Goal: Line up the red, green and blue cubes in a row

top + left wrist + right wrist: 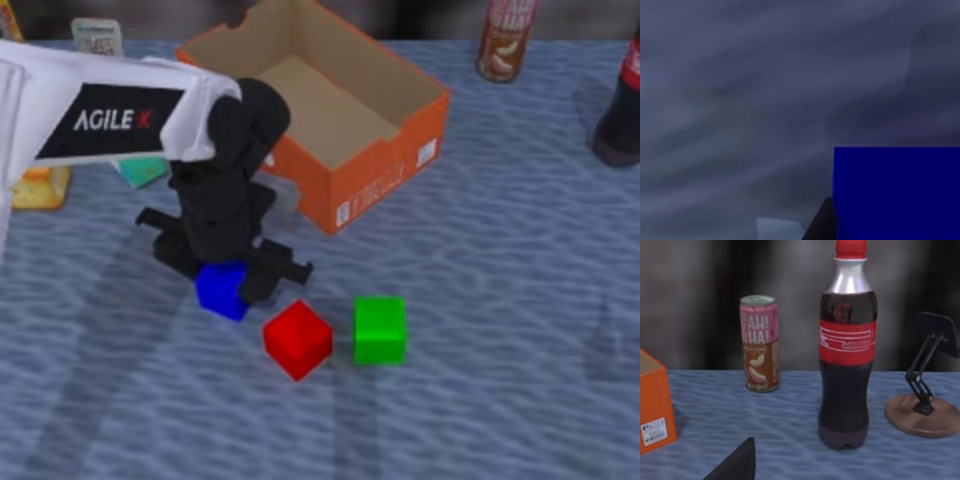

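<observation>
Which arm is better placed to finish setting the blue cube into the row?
Left. The left gripper is right at the blue cube, just left of the red cube and green cube. The right arm does not appear in the top view; its wrist camera faces the cola bottle.

Probably a rendered tabletop test bench: a blue-clothed table (480, 300) strewn with a cola bottle (847, 355), drink can (759, 342) and orange shoebox (375, 175).

Deep blue cube (221, 290), bright red cube (297, 339), green cube (380, 330), orange shoebox (325, 110), blue rippled tablecloth (480, 300)
</observation>
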{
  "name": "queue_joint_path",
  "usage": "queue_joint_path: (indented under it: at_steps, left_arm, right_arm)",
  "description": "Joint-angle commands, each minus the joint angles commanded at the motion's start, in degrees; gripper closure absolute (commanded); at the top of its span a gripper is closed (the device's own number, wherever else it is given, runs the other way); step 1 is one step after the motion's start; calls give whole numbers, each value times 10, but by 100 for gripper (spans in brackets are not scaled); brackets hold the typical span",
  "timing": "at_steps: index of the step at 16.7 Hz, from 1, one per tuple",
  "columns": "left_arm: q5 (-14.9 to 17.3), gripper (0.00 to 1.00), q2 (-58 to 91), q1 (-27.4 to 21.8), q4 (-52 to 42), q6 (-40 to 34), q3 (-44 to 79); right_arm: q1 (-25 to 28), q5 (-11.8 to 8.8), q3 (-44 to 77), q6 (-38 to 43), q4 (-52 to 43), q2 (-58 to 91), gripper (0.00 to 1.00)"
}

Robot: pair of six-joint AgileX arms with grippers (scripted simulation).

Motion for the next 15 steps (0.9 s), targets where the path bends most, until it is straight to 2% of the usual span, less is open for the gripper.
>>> queue_joint_path:
  at_steps: [3,4,15]
  left_arm:
    - [0,98,0,0,0,0,0]
    - [0,100,0,0,0,0,0]
    - [0,100,-11,1,-25,1,18]
  right_arm:
    - [0,0,0,0,0,0,0]
    - [0,0,0,0,0,0,0]
    - [0,0,0,0,0,0,0]
